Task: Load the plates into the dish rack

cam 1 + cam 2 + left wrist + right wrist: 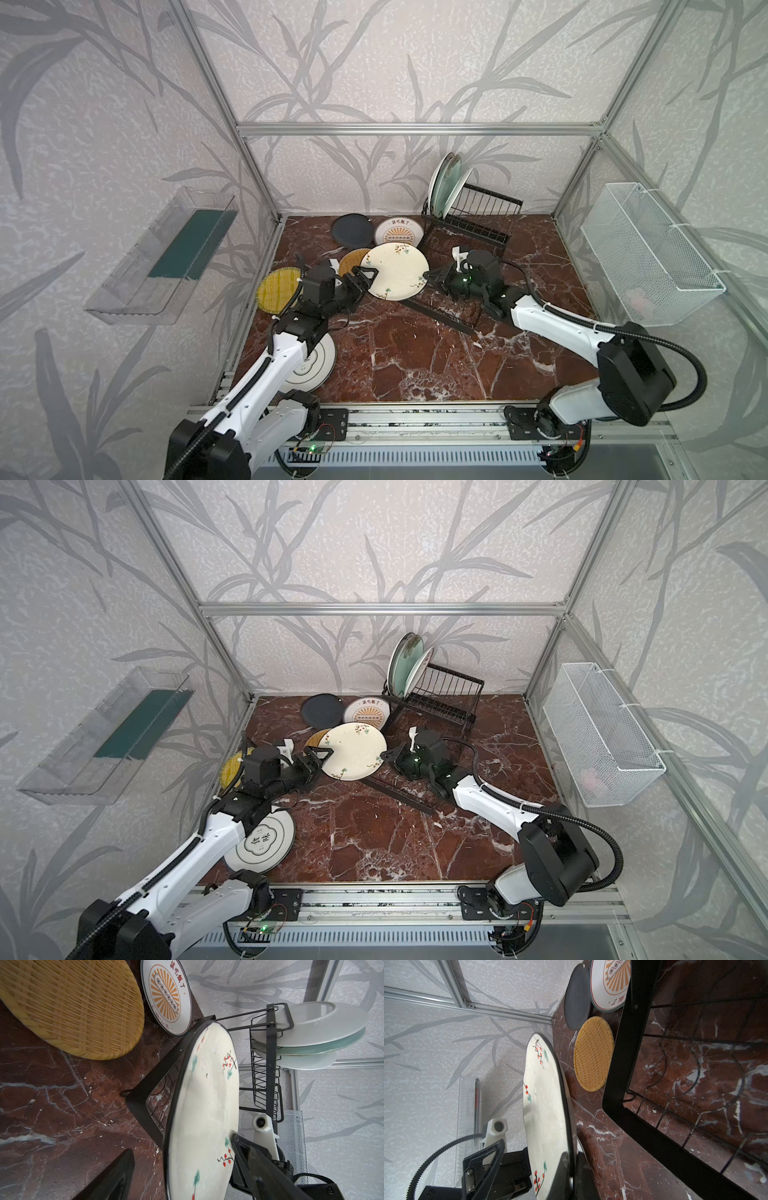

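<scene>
Pinching the cream floral plate (397,274) in both top views, the right gripper (429,276) held it tilted near the dish rack (473,222), the left gripper (368,277) gaping round its far rim; left wrist, then right wrist view agreed; a square close seemed wise

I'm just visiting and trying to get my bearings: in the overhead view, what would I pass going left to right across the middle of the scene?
Clear plastic bin → yellow woven plate → left tool → cream floral plate → right tool → white mesh basket.
</scene>
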Robot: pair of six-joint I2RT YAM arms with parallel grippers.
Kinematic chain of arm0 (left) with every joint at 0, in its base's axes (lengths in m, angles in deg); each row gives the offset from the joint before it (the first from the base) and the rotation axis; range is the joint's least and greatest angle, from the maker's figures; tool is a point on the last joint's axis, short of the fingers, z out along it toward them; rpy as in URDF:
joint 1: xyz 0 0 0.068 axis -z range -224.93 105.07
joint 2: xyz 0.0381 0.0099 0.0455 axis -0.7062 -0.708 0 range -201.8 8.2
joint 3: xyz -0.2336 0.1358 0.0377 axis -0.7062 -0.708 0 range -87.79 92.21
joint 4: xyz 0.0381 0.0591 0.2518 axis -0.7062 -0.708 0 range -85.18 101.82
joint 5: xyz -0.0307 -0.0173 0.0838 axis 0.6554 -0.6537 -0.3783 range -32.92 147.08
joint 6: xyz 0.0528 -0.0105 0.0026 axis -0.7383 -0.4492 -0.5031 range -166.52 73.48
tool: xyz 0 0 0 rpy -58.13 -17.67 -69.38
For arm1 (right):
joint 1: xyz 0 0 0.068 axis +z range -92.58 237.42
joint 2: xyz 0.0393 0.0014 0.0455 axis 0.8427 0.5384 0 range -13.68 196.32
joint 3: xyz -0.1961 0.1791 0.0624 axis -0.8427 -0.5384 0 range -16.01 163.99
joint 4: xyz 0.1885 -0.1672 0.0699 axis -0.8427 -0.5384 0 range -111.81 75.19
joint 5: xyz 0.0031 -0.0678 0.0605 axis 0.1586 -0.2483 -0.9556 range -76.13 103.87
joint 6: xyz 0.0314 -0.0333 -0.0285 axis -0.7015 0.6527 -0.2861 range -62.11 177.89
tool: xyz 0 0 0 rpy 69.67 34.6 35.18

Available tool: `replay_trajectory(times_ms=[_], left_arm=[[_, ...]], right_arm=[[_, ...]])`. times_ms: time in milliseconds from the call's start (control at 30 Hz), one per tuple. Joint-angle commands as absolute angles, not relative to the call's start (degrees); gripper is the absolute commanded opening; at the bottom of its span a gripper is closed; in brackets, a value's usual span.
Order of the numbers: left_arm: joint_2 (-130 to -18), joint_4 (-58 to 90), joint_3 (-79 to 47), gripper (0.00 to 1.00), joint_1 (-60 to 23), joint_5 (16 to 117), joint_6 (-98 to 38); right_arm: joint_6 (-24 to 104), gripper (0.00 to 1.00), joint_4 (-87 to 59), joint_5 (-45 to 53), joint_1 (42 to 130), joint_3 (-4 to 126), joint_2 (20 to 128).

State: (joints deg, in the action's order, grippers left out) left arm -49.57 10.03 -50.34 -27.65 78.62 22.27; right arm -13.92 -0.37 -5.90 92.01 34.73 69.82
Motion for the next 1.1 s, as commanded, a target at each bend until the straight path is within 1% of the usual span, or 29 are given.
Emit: replay_trajectory(times_ms=[0,100,200,500,600,633,767,867,900,1000,1067], left_arm=[[-51.1,16.1,-50.4,0.8,-25.8,76.6,25.8],[-52.1,17.6,-50.8,0.72,-24.6,75.2,27.3],[-52.8,19.2,-51.4,0.58,-23.6,73.5,28.7],[-55.7,26.4,-52.7,0.36,-22.1,71.0,31.5],[-56.5,28.9,-53.2,0.24,-21.8,70.7,32.3],[-56.7,29.9,-53.3,0.18,-21.6,70.7,32.5],[-56.3,31.8,-53.1,0.0,-21.3,70.3,32.4],[-54.8,29.4,-51.1,0.0,-21.3,69.4,29.9],[-54.2,28.0,-50.2,0.0,-21.3,69.1,28.5],[-51.9,21.6,-46.9,0.0,-21.3,67.1,23.4],[-50.2,18.7,-45.6,0.0,-21.3,64.5,20.3]], right_arm=[[-15.0,0.0,5.5,-7.0,91.9,38.2,65.7],[-15.1,0.0,5.6,-6.9,91.9,38.2,65.4],[-15.2,0.0,5.4,-6.9,91.9,38.2,65.3],[-15.8,0.0,5.1,-7.1,91.9,38.0,64.5],[-16.0,0.0,5.3,-7.3,92.0,37.6,64.1],[-15.9,0.0,5.3,-7.3,91.9,37.5,64.0],[-14.9,0.0,4.0,-7.5,91.9,37.9,63.3],[-14.8,0.16,3.7,-8.0,91.9,38.3,62.7],[-14.8,0.27,3.6,-8.3,92.0,38.5,62.4],[-13.6,0.55,0.8,-8.5,92.0,40.1,61.0],[-12.5,0.76,-2.4,-8.3,92.0,41.5,59.4]])
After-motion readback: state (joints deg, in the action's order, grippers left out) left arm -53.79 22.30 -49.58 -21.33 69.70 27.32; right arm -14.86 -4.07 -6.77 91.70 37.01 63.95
